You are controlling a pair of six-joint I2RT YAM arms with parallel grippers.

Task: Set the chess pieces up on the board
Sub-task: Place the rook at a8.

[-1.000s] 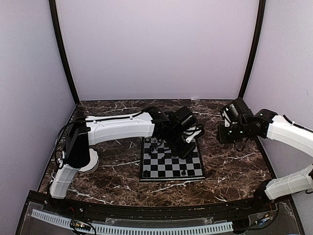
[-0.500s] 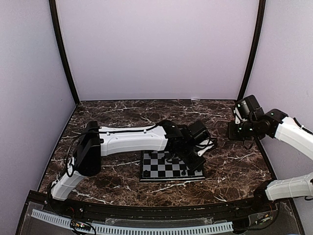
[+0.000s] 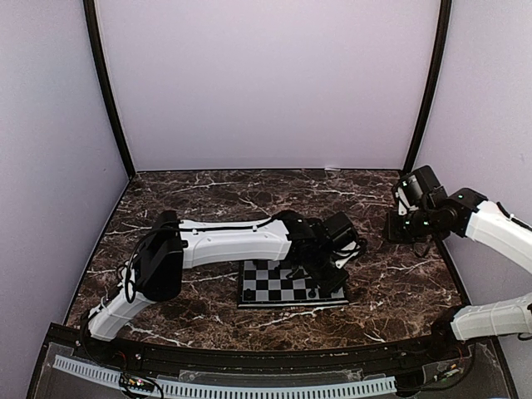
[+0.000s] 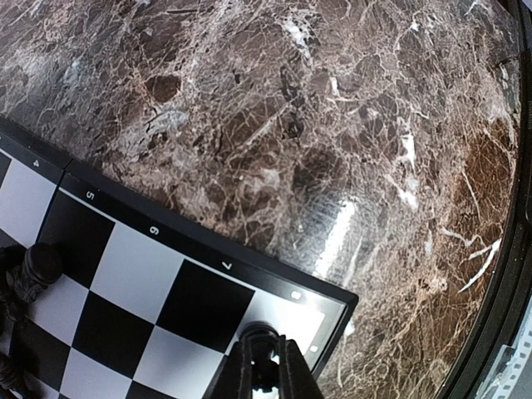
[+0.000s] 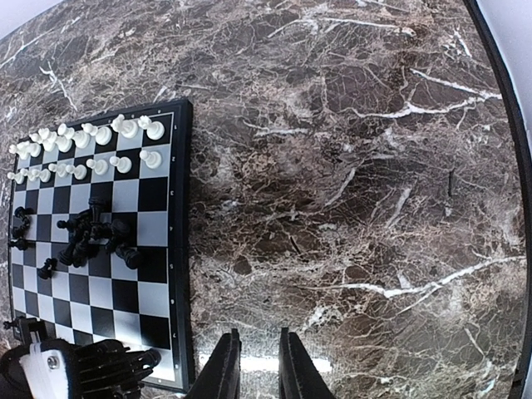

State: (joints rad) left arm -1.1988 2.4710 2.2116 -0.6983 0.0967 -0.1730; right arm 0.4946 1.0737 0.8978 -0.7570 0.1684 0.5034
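Observation:
The board (image 3: 268, 288) lies at mid-table. My left gripper (image 3: 330, 280) hangs over its near right corner, shut on a black chess piece (image 4: 258, 338) that stands just above the pale corner square (image 4: 328, 316). Another black piece (image 4: 38, 268) stands at the left edge of the left wrist view. In the right wrist view, white pieces (image 5: 83, 150) fill two rows at one end of the board (image 5: 158, 274). Several black pieces (image 5: 93, 237) are bunched mid-board. My right gripper (image 5: 256, 367) hovers over bare marble right of the board, narrowly open with nothing between its fingers.
The dark veined marble tabletop (image 3: 208, 195) stretches behind and beside the board. Pale enclosure walls and black corner posts (image 3: 428, 91) ring it. The table's black rim (image 5: 509, 166) runs along the right. The left arm (image 3: 233, 237) spans the table above the board's far side.
The left arm has swung right and nearer, carrying the black piece from the board's far side to its near right corner. The right arm has drawn back to the right.

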